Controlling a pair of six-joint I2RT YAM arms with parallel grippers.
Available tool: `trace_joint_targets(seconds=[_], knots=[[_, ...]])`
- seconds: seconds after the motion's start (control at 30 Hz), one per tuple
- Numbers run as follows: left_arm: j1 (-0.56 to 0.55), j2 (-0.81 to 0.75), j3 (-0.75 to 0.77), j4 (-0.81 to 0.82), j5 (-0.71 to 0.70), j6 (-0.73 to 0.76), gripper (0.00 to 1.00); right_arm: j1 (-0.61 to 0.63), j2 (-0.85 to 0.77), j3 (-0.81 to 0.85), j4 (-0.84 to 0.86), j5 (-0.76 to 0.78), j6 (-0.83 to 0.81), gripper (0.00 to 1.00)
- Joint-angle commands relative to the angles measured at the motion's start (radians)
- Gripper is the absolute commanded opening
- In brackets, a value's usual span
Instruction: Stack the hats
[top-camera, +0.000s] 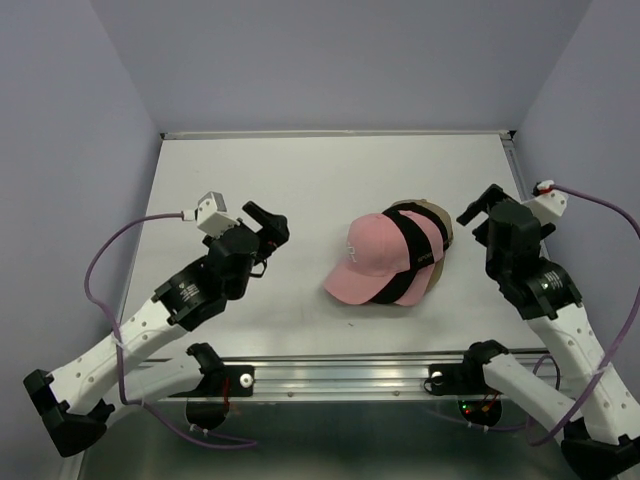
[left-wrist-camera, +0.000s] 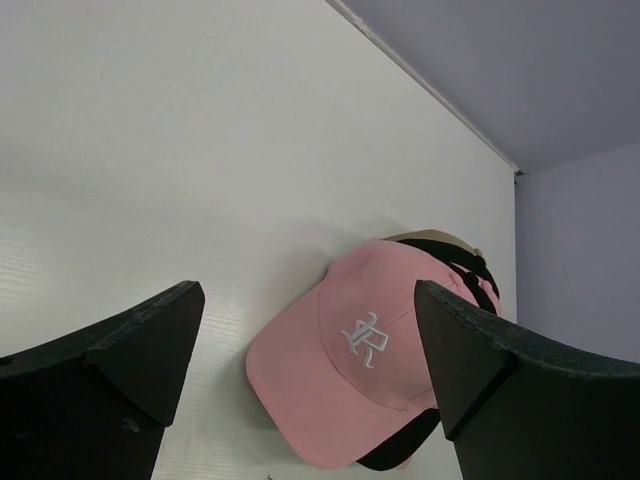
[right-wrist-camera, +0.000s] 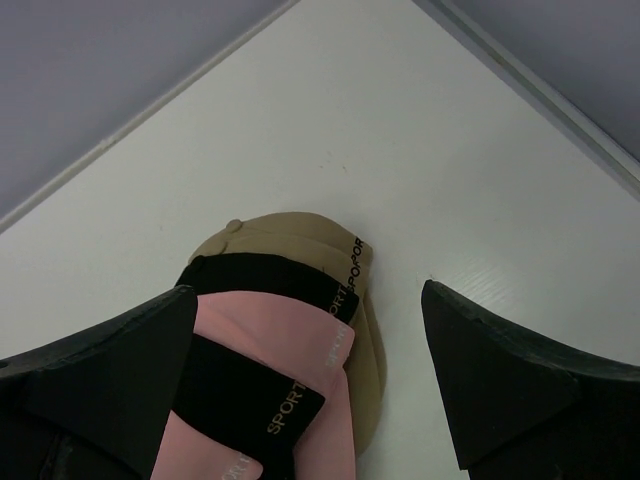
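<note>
The hats lie in one nested stack (top-camera: 392, 258) in the middle of the table. A pink cap with a white embroidered "R" is on top (left-wrist-camera: 350, 365). Black, pink and tan caps show beneath it, their backs fanned out toward the right in the right wrist view (right-wrist-camera: 285, 310). My left gripper (top-camera: 268, 228) is open and empty, left of the stack and apart from it. My right gripper (top-camera: 480, 207) is open and empty, just right of the stack and not touching it.
The white table (top-camera: 300, 180) has a raised rim at the back and lilac walls on three sides. A metal rail (top-camera: 340, 372) runs along the near edge between the arm bases.
</note>
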Motion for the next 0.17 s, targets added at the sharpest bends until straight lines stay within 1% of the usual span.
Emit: trace_joint_targets(seconds=[0.0,0.13], knots=[[0.014,-0.008,0.016,-0.013,-0.016,0.047,0.99,-0.003,-0.060,-0.023,0.017,0.075,-0.004,1.00],[0.019,-0.015,0.021,-0.016,-0.039,0.047,0.99,-0.003,-0.063,-0.034,0.017,0.083,-0.021,1.00]])
